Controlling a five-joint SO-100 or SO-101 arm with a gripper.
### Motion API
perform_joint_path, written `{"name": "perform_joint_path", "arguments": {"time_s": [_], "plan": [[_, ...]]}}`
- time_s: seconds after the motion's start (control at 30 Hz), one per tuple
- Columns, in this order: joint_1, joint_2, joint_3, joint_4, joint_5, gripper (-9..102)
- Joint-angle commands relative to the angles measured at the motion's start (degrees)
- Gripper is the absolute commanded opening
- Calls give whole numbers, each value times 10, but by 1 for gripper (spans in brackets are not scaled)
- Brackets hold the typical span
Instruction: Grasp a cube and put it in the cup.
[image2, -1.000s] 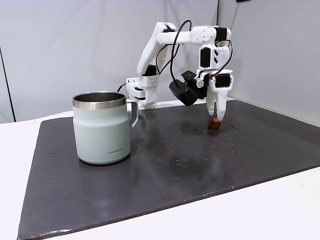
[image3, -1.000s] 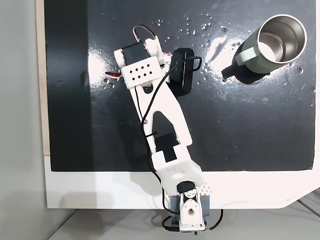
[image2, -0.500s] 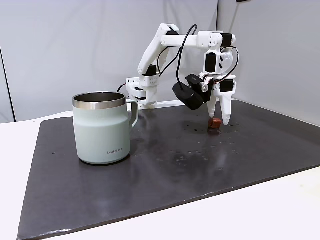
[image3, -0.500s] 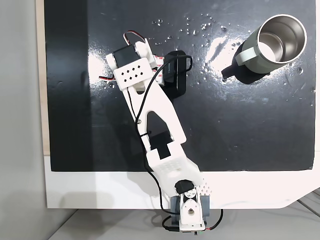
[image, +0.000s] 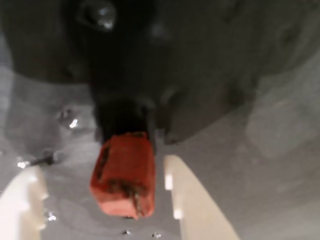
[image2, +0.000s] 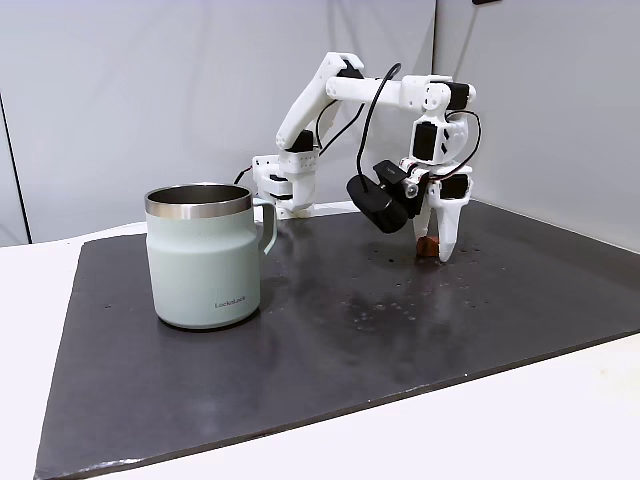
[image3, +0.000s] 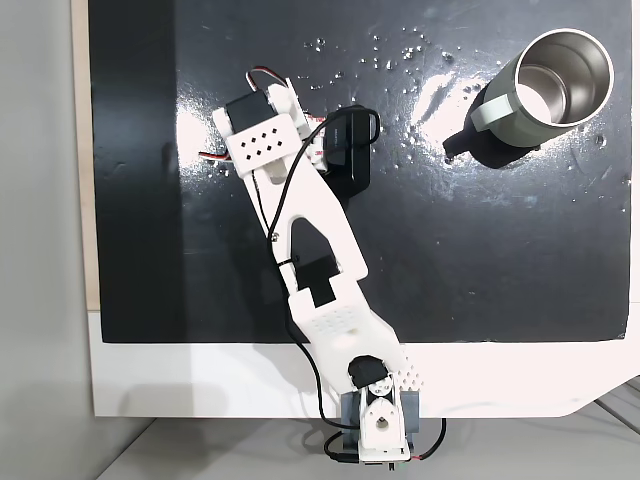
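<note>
Both claw (image2: 436, 250) fingers astride cube (image: 124, 175)

cube (image2: 427, 245) half hidden behind claw (image2: 437, 252), wrist view blurred

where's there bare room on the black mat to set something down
The widest free patch is the mat below the cup and right of the arm in the top-down fixed view. A dark strip along the left edge is also bare. It is crowded where the tool straddles the cube.
</note>
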Motion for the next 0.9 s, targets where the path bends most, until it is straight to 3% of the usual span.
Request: {"name": "perform_joint_path", "arguments": {"time_s": [0.0,0.27,0.57,0.87], "plan": [[0,5,-33,9,-4,18],[1,7,-33,10,-7,3],[0,33,-71,32,-12,2],[3,192,-114,76,-27,1]]}}
